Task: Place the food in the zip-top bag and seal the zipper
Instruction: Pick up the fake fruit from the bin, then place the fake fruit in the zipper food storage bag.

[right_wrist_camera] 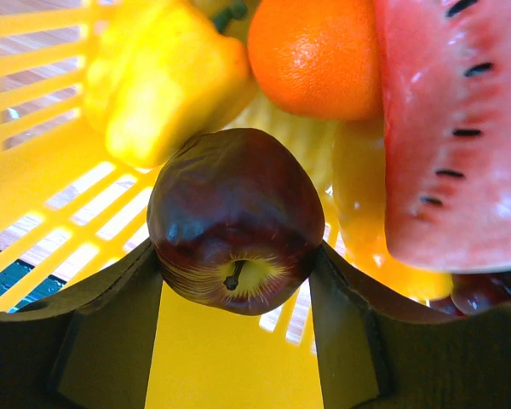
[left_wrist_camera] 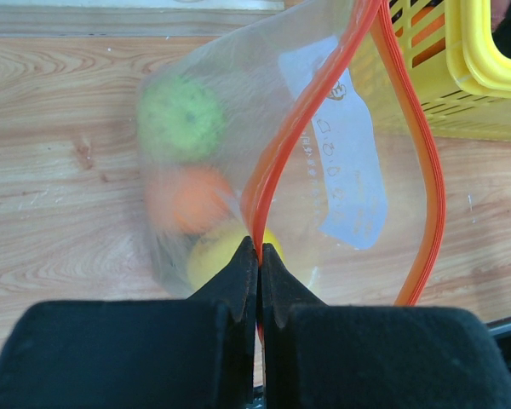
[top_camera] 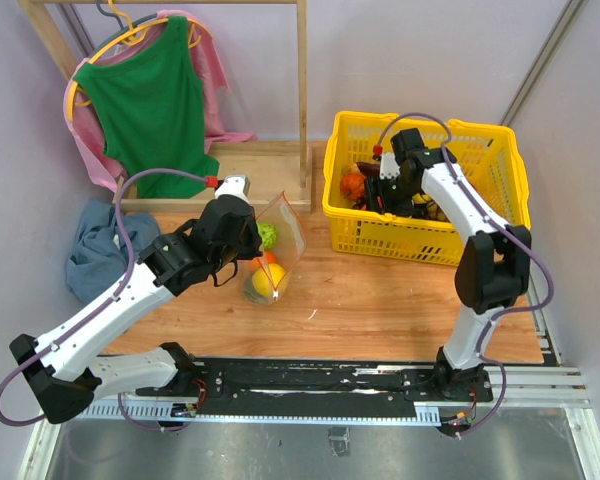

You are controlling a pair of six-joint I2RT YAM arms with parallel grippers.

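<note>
My right pincer (right_wrist_camera: 236,256) clamps a dark apple (right_wrist_camera: 234,204) inside the basket (right_wrist_camera: 34,153); my left pincer (left_wrist_camera: 260,251) pinches the zipper (left_wrist_camera: 283,145) of the bag (left_wrist_camera: 349,170). Next, I'd lift the apple over.

A robotics lab's staged test booth: two white robot arms (top_camera: 110,310) bolted to a rail (top_camera: 310,385) at a wooden tabletop (top_camera: 380,310), plain walls (top_camera: 400,50) close around, and props like a clothes rack (top_camera: 302,100) and a yellow basket (top_camera: 430,235).

The white label (left_wrist_camera: 345,166) on the zip-top bag (left_wrist_camera: 238,77) carries a few faint, mirrored characters; none can be read.
</note>
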